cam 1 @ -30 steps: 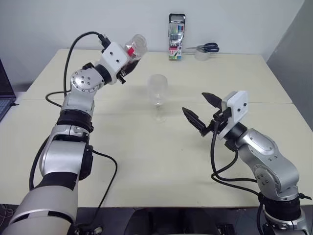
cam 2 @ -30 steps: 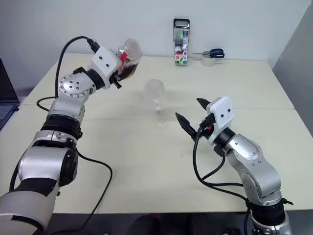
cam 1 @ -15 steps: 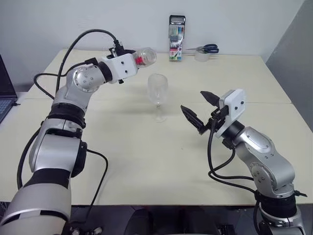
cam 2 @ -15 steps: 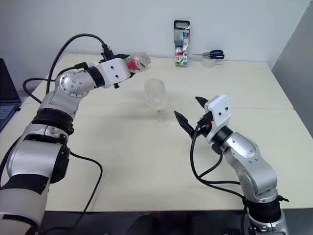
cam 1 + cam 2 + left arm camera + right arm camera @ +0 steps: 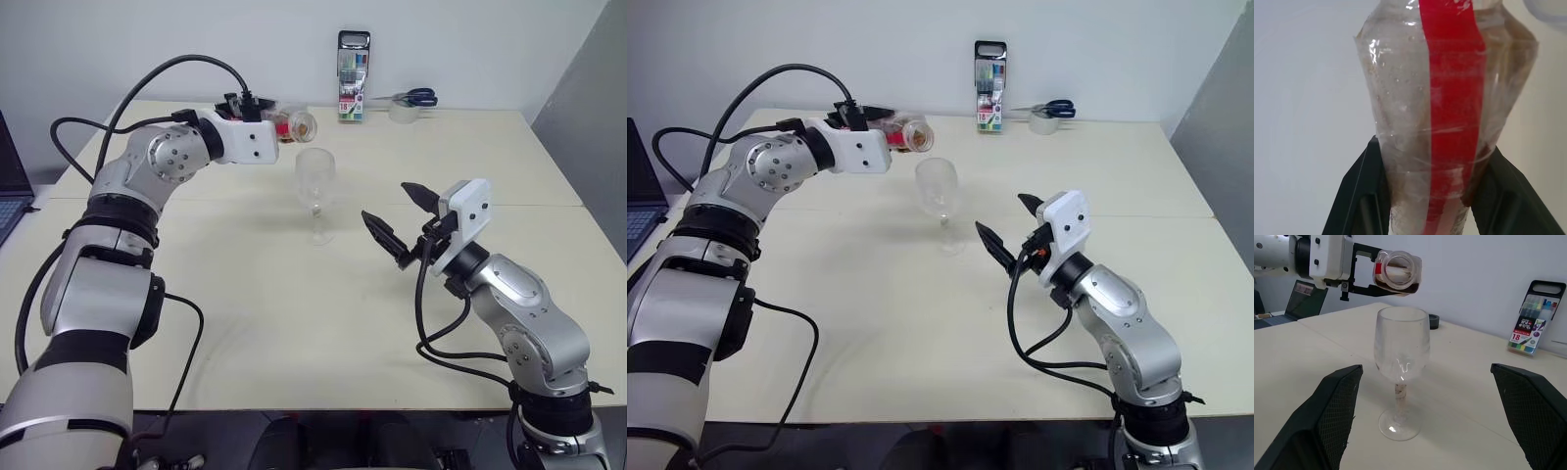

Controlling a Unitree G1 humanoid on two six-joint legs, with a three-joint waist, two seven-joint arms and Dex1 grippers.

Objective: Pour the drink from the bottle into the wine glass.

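While the left gripper (image 5: pixel 884 128) pinches the bottle (image 5: pixel 1398 276) near its base, the bottle lies almost level above the wine glass (image 5: pixel 315 189), its uncapped mouth just over the rim on the side nearer the left arm. The drink (image 5: pixel 1393 287), a reddish-brown pool, lies along the lower wall of the bottle; no liquid shows in the glass bowl, so pouring appears to be barely begun. The right gripper (image 5: pixel 401 224) hangs beside the glass with its fingers spread wide, touching nothing.

To pour well, the mouth should be brought nearer the centre of the bowl before the bottle is tipped further, and the tilt raised slowly: the wide neck is likely to release the drink in a gush, and the glass, on a thin stem and small foot, is likely to topple if the bottle knocks its rim.

On the table (image 5: pixel 921 323), against the far edge, stand a marker set (image 5: pixel 354 90), scissors (image 5: pixel 415 95) and a roll of tape (image 5: pixel 1045 121), all well apart from the work. A laptop (image 5: pixel 641 201) sits beyond the left arm. Nothing stands between bottle and glass.
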